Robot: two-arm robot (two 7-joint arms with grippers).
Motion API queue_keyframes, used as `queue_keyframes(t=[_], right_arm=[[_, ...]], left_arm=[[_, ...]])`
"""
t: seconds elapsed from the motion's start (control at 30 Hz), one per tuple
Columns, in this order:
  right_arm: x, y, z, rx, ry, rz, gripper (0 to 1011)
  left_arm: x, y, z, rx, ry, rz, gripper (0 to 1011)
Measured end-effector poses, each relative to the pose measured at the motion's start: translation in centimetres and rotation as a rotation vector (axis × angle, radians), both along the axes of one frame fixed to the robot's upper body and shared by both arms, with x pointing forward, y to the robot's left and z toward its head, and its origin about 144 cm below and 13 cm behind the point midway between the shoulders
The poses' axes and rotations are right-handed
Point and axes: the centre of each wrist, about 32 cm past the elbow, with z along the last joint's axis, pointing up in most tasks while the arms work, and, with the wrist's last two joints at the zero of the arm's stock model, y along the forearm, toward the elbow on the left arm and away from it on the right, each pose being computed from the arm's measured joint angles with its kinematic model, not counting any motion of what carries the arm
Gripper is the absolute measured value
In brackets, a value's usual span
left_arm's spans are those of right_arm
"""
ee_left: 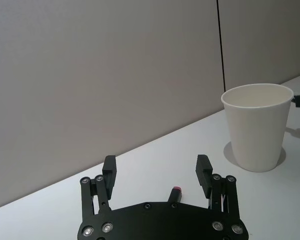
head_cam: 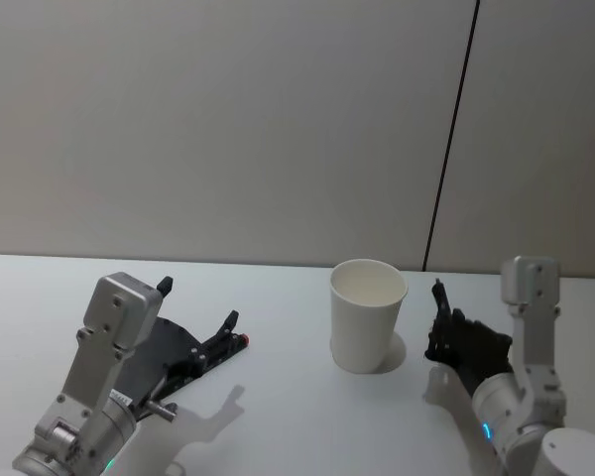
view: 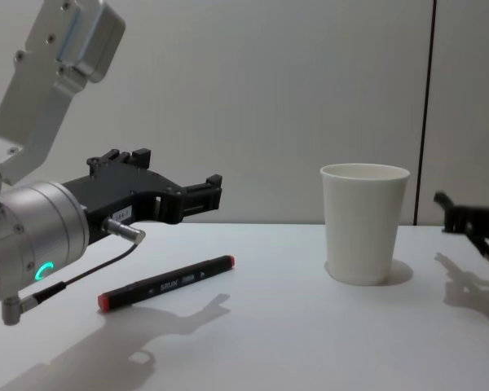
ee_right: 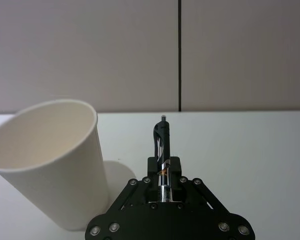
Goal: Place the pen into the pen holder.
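Observation:
The pen holder, a white paper cup (head_cam: 367, 317) (view: 363, 224), stands upright on the white table. Just right of it, my right gripper (head_cam: 442, 319) (ee_right: 162, 170) is shut on a slim black pen (ee_right: 162, 142) that points forward, its tip level with the cup's rim (ee_right: 55, 107) and outside the cup. On the left, my left gripper (head_cam: 198, 302) (ee_left: 156, 170) hovers open above a black marker with red ends (view: 167, 283), which lies flat on the table. The marker's red tip (ee_left: 176, 190) shows below the left fingers, which do not touch it.
A grey wall with a dark vertical seam (head_cam: 451, 149) runs behind the table. The tabletop (head_cam: 297, 426) spreads bare in front of the cup and between the two arms. A cable hangs under the left wrist (view: 81, 277).

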Motion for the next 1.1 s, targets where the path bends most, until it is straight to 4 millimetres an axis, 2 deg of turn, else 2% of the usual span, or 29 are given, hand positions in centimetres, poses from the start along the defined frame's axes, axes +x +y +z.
queue_keyframes(t=[0.53, 1.1], right_arm=[[0.7, -2.1, 1.1, 0.090, -0.236, 0.066, 141], [3.2, -4.3, 2.8, 0.218, -0.481, 0.220, 141]], left_arm=[[0.0, 0.0, 0.0, 0.000, 0.000, 0.000, 1002], [0.0, 0.0, 0.0, 0.000, 0.000, 0.000, 1002]])
